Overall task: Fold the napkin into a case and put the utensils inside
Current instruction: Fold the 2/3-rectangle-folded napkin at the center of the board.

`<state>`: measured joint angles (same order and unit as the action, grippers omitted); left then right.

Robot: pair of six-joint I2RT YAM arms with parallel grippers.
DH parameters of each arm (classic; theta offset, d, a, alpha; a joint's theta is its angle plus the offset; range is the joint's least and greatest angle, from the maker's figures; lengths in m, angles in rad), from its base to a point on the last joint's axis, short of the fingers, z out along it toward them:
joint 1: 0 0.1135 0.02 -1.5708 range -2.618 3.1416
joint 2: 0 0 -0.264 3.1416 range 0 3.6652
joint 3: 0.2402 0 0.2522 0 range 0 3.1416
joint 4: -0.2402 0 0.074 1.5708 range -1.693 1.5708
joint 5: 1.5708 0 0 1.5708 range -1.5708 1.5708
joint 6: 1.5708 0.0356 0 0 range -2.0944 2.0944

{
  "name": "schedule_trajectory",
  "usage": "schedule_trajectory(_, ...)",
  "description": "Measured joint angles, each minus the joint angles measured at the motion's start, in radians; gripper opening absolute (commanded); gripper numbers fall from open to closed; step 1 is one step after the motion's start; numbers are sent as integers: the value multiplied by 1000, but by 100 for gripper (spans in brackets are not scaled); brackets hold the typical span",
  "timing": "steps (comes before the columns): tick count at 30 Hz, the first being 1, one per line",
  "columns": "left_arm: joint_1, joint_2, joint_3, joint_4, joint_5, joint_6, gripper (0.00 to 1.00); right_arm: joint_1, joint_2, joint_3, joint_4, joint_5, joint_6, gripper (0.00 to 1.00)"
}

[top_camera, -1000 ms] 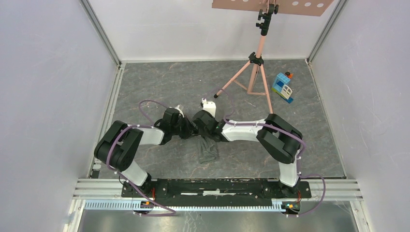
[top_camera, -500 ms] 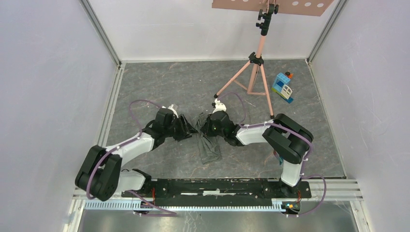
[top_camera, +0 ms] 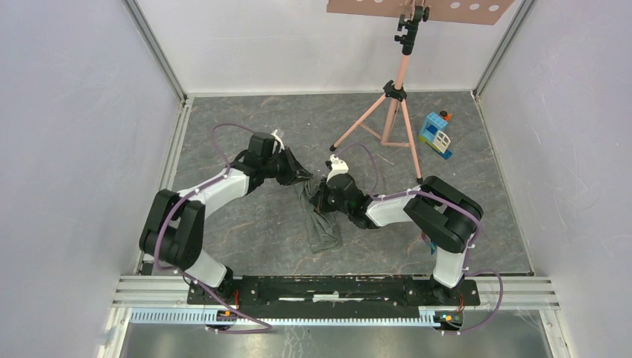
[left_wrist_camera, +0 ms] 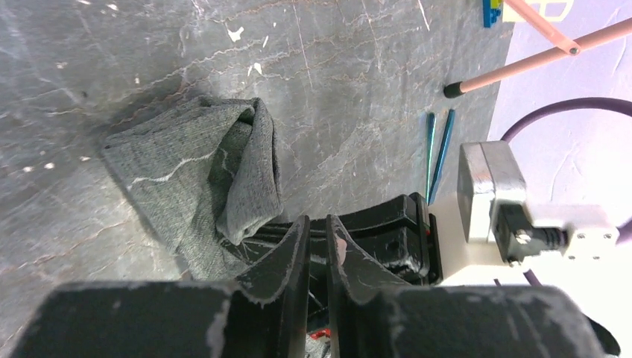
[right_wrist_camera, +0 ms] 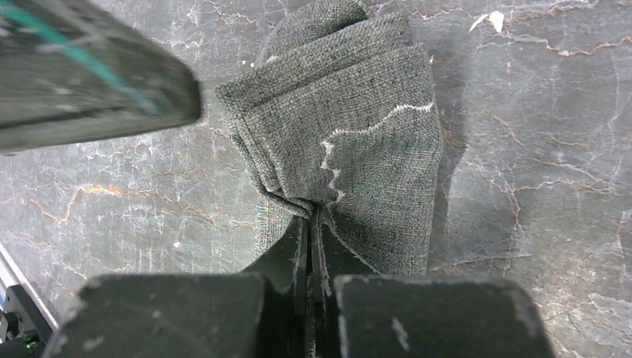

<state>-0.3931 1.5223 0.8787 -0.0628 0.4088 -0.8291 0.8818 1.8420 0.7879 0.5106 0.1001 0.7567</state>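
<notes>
Dark grey knitted cloth napkin (right_wrist_camera: 358, 134) with a pale stitched line: lies bunched in several loose layers near the middle of the grey marbled desk (top_camera: 246, 239), not flat, and no case is formed yet. Two slim teal plastic utensils (left_wrist_camera: 437, 149) lie side by side apart from it, close to the foot of the pink tripod leg (left_wrist_camera: 514, 67). Risk, as judged: the folds are stacked unevenly, so a pull may drag the whole bundle rather than one layer and leave a lopsided wad. The two arms also work close together over the cloth and could knock each other. Right gripper (right_wrist_camera: 311, 224): jaws clamped tight on a gathered fold toward the napkin's far end. Left gripper (left_wrist_camera: 319, 224): at the cloth's far end, jaws almost together with a thin slit between. Cannot tell whether any cloth is pinched there.
</notes>
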Motion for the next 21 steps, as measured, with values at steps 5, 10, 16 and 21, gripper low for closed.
schedule_trajectory(5, -3, 90, 33, 17, 76, 0, 16, 0, 0, 0, 4, -4, -14, 0)
schedule_trajectory(10, -11, 127, 41, 8, 99, 1, 16, 0, 0, 0, 5, -10, -21, 0)
schedule_trajectory(16, -14, 207, 144, -131, 13, 71, 11, 0, 0, 0, 3, -21, -29, 13)
schedule_trajectory(21, -13, 280, 196, -214, -94, 143, 8, 0, -32, 3, -47, -45, -73, 40)
